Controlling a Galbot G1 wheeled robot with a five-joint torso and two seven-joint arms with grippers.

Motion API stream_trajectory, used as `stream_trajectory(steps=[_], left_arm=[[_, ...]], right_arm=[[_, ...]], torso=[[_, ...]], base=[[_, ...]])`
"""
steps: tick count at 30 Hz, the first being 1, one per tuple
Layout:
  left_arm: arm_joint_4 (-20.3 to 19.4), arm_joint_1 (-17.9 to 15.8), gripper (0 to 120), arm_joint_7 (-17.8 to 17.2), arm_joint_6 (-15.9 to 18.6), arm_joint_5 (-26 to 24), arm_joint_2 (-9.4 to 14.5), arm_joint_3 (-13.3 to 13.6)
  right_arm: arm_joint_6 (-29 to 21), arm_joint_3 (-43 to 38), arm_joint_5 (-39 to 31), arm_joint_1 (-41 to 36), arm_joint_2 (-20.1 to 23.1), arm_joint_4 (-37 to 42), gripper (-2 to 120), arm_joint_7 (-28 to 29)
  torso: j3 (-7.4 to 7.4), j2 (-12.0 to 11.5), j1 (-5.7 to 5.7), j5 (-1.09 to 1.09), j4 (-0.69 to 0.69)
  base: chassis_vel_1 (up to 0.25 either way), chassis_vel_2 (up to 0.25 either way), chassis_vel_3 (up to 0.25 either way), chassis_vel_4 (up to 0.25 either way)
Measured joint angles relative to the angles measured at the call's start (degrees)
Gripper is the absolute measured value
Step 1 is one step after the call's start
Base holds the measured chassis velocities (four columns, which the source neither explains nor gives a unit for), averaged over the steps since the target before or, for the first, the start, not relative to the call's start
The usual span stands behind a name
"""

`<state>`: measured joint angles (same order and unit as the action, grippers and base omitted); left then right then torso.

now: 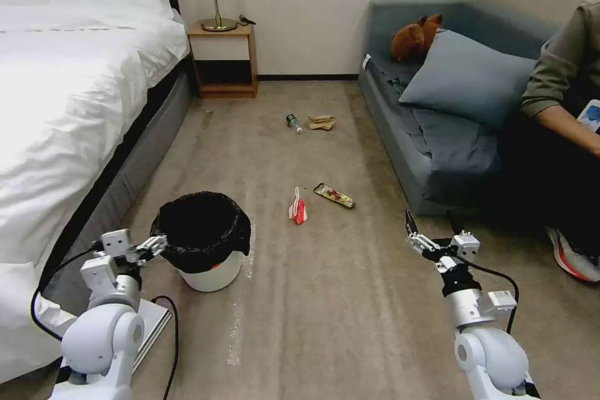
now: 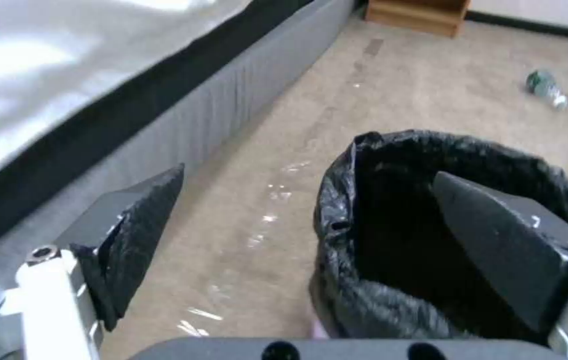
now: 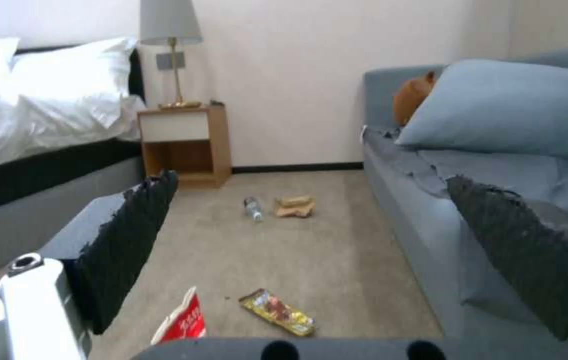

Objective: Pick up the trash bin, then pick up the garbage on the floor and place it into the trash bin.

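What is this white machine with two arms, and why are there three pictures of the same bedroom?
It is a robot with two arms. One picture comes from a camera on its head, the other two from cameras on its wrists. Its left tool is open, with both fingers still short of the trash bin, so nothing is gripped yet. Its right tool is open and empty above the carpet. On the floor lie a red packet, a yellow wrapper, a small bottle and crumpled paper.

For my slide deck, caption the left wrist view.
Open left gripper nears the trash bin rim beside the bed.
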<state>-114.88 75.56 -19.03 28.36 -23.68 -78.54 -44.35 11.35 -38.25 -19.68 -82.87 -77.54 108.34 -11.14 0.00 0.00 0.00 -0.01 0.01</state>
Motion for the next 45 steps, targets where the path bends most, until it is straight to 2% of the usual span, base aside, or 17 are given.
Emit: stream_trajectory(steps=[4,8,10,13,17,19,22,27,33,35,41,44,45], left_arm=[[2.87,-2.96,100,-0.49,-0.51,-3.23,-0.85,-0.21],[3.82,-3.73,100,-0.59,-0.58,-3.82,-1.21,-0.16],[6.78,-5.81,100,-2.63,-0.79,-7.98,-2.58,0.52],[8.43,-6.94,99,-4.06,-0.44,-10.42,-3.14,1.04],[10.16,-8.20,99,-5.43,-0.24,-11.52,-3.40,1.11],[12.63,-9.85,99,-6.74,-0.08,-12.08,-3.61,0.80],[13.63,-10.58,99,-7.36,0.26,-12.52,-3.87,0.60],[17.92,-12.59,97,-9.42,0.97,-14.37,-4.18,0.05],[21.21,-14.30,95,-9.45,0.91,-16.16,-3.92,0.24],[23.17,-15.74,94,-8.57,0.54,-18.20,-3.74,0.58],[24.82,-16.74,93,-7.21,-0.20,-18.55,-3.82,1.40],[25.98,-17.03,78,-6.64,-0.49,-18.04,-3.97,1.60],[25.98,-17.03,78,-6.64,-0.49,-18.04,-3.97,1.60]], right_arm=[[0.35,-0.33,0.74,-0.43,-0.19,0.13,100,-0.55],[0.90,-0.48,1.02,-0.46,-0.26,-0.10,100,-0.79],[2.83,-0.66,3.15,-0.76,-0.51,-0.96,100,-1.60],[3.45,-0.54,4.20,-1.04,-0.78,-1.28,100,-1.92],[3.53,-0.13,4.27,-1.52,-1.05,-1.28,100,-1.95],[3.53,0.21,4.10,-1.79,-1.28,-1.28,100,-1.92],[3.51,0.38,4.10,-1.76,-1.41,-1.28,100,-1.91],[2.94,1.74,4.19,-0.68,-1.04,-1.19,100,-1.85],[3.04,1.51,4.28,-0.88,-0.82,-0.81,100,-1.82],[3.20,1.33,4.35,-1.42,-0.72,-0.57,100,-1.82],[3.19,1.41,4.45,-1.99,-0.72,-0.03,100,-1.79],[3.19,1.60,5.03,-2.23,-0.81,0.13,100,-1.69],[3.19,1.60,5.03,-2.23,-0.81,0.13,100,-1.69]], torso=[[0.00,0.00,0.00,0.01,-0.01],[0.00,0.00,0.00,0.01,-0.01],[0.00,0.00,0.00,0.01,-0.01],[0.00,0.00,0.00,0.01,-0.01],[0.00,0.00,0.00,0.02,-0.01],[0.00,0.00,0.00,0.01,-0.01],[0.00,0.00,0.00,0.01,-0.01],[0.01,0.00,0.00,0.01,0.01],[0.00,0.00,0.00,0.00,0.00],[0.00,0.00,0.00,0.01,-0.01],[0.00,0.00,0.00,0.01,-0.01],[0.00,0.00,0.00,0.05,0.00],[0.00,0.00,0.00,0.05,0.00]], base=[[0.000,0.000,0.000,0.000],[0.000,0.000,0.000,0.000],[0.000,0.000,0.000,0.000],[0.000,0.000,0.000,0.000],[0.000,0.000,0.000,0.000],[0.000,0.000,0.000,0.000],[0.000,0.000,0.000,0.000],[0.000,0.000,0.000,0.000],[0.000,0.000,0.000,0.000],[0.000,0.000,0.000,0.000],[0.000,0.000,0.000,0.000],[0.000,0.000,0.000,0.000],[0.000,0.000,0.000,0.000]])
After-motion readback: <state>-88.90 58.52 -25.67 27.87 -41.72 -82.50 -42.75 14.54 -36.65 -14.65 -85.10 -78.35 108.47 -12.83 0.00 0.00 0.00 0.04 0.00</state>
